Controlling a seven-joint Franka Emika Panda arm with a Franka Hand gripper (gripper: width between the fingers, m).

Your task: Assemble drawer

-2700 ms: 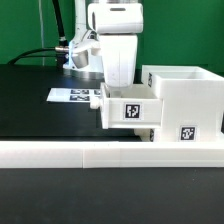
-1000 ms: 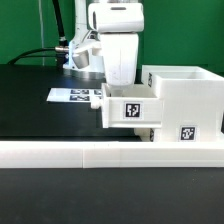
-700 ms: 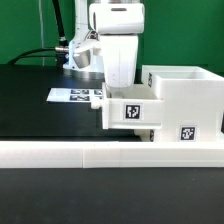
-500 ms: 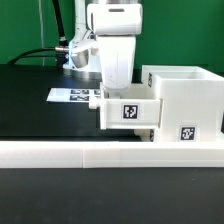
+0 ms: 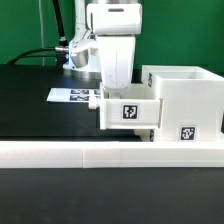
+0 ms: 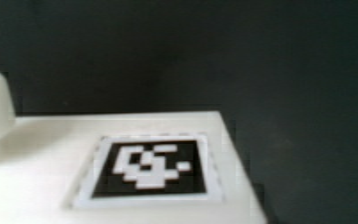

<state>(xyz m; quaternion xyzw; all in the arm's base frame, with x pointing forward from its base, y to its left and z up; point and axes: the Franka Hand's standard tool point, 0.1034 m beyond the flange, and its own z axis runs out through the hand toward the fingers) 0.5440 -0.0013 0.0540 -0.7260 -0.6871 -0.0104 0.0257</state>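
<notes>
In the exterior view the drawer's white boxy housing (image 5: 186, 92) stands at the right. A smaller white tray (image 5: 127, 111) with a square tag on its front sticks out of the housing's left side, partly pushed in. A second tag (image 5: 187, 131) shows lower on the unit. My gripper (image 5: 116, 82) hangs straight down just behind the tray's top edge; its fingertips are hidden by the tray. The wrist view shows only a white tagged surface (image 6: 149, 168) very close up and blurred, with the black table (image 6: 211, 50) beyond it. No fingers show there.
A long low white rail (image 5: 100, 153) runs across the front of the table. The marker board (image 5: 72, 96) lies flat on the black table to the left of the tray. A green wall and black cables stand behind the arm.
The tray has shifted slightly: its top edge sits a little lower and its tag a touch further left. The gripper hand has moved a little left with it.
</notes>
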